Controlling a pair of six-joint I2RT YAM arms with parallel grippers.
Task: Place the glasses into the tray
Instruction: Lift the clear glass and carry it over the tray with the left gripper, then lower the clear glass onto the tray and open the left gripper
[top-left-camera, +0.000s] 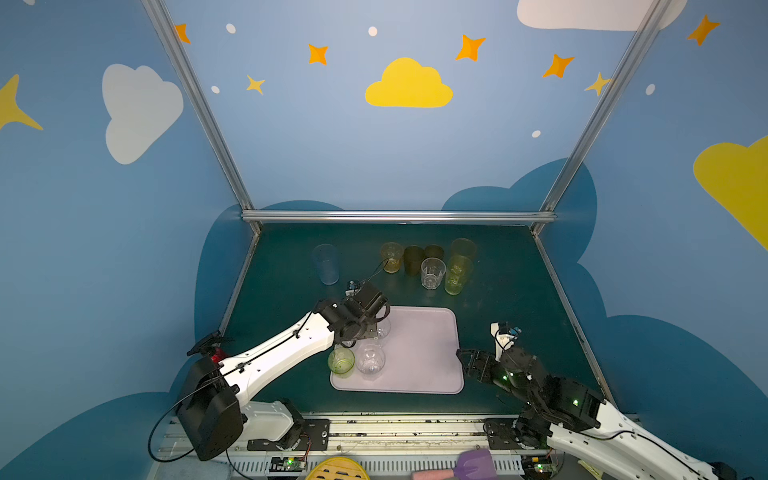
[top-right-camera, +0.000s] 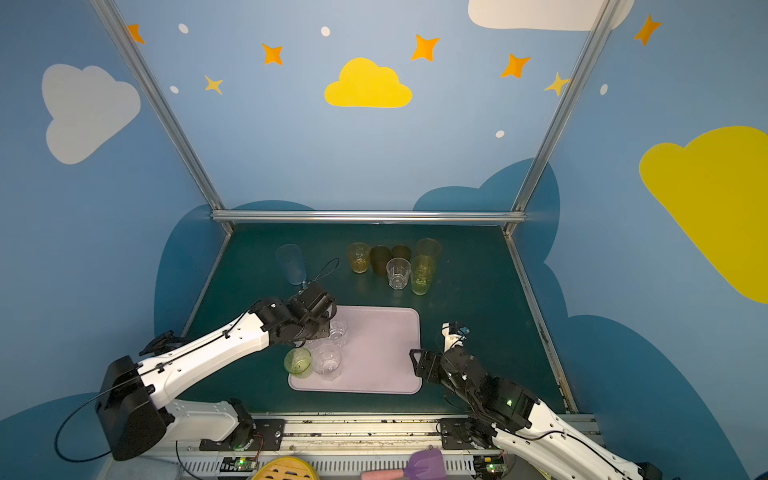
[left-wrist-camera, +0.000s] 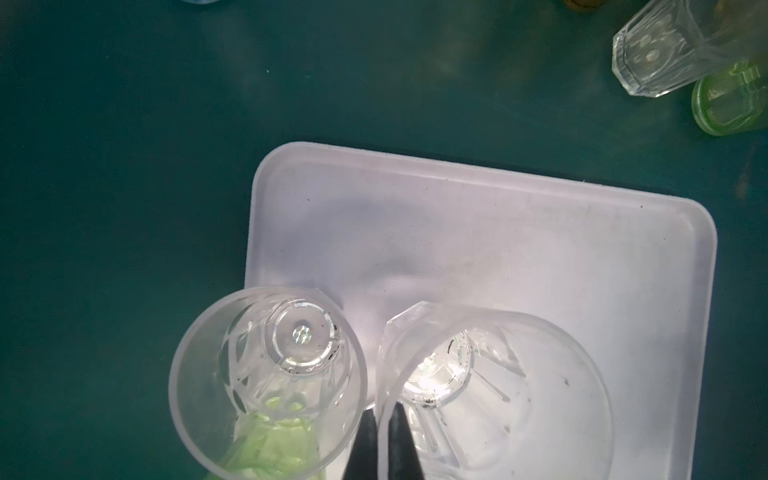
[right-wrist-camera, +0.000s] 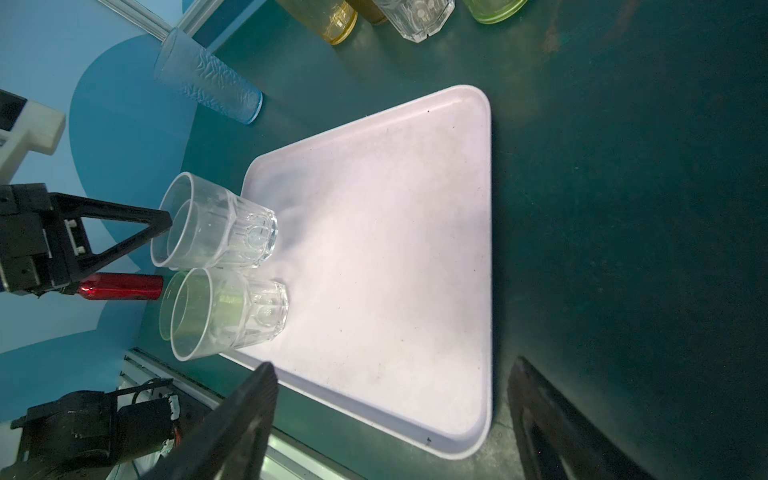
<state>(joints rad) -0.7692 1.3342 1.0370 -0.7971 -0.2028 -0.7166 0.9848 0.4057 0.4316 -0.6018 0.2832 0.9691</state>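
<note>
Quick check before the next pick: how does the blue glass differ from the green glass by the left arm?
The blue glass is tall; the green glass is short. The blue glass stands alone on the table, rear left; the green glass sits in the tray's near-left corner, beside a clear glass. Both are upright and see-through.

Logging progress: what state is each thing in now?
tray: flat on table, four glasses in it.
held clear glass: upright in tray, rim pinched.
two other clear glasses: upright in tray.
green glass: upright in tray.
seven back glasses: upright on table, outside tray.
left pincer: shut on held clear glass.
right pincer: open, empty.
</note>
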